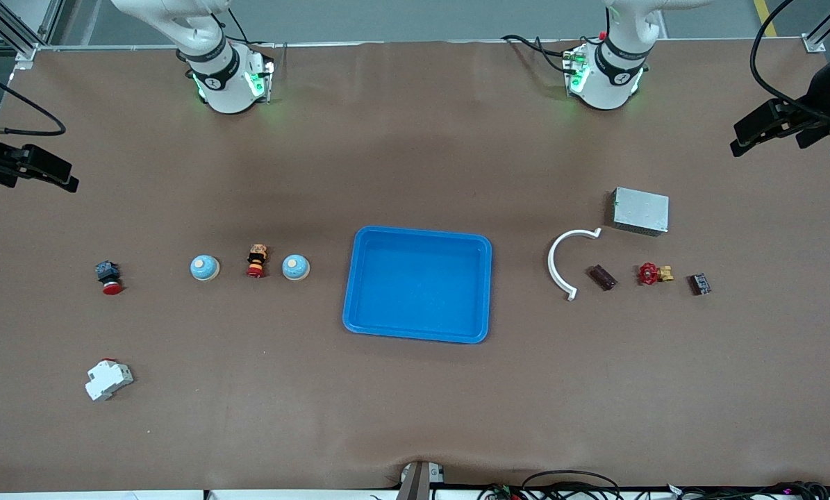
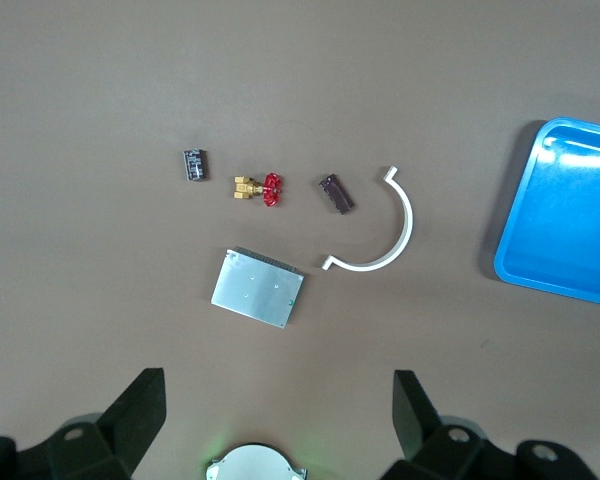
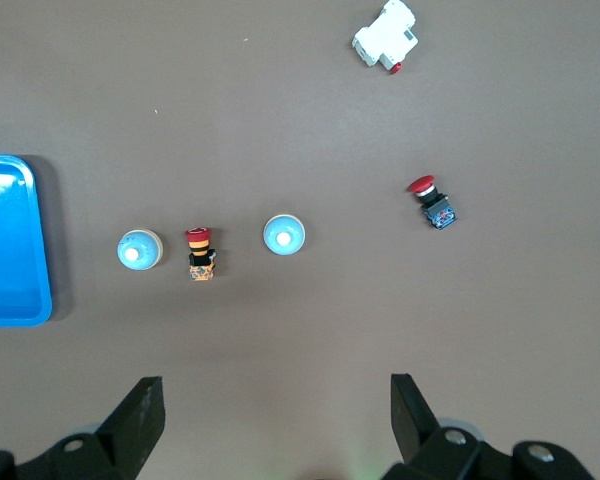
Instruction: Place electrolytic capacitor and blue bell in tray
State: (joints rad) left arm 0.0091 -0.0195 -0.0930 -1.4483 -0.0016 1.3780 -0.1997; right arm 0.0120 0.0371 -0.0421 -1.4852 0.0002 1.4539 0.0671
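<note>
Two blue bells are sitting toward the right arm's end of the table, one well apart from the tray and the other just beside it, with a small red-and-black push button standing between them. Either bell would probably satisfy the task; the one beside the tray looks like the shorter carry. The tray is lying in the middle of the table, holding nothing, so both placements are not yet done.

The electrolytic capacitor is harder to name. Toward the left arm's end, a dark brown cylinder-like part is lying just beside a white curved bracket, and I am judging it the likeliest candidate. A red-handled brass valve, a small dark module and a silver metal box are resting near it.

Both arms are waiting, raised high over their own ends of the table, probably so each wrist camera takes in its whole group of parts. The left gripper is hanging over the silver box area with its fingers spread wide and grasping nothing. The right gripper is hovering over the bells' side, fingers equally released and empty. A red emergency-stop button and a white circuit breaker are lying nearer the table's end.
</note>
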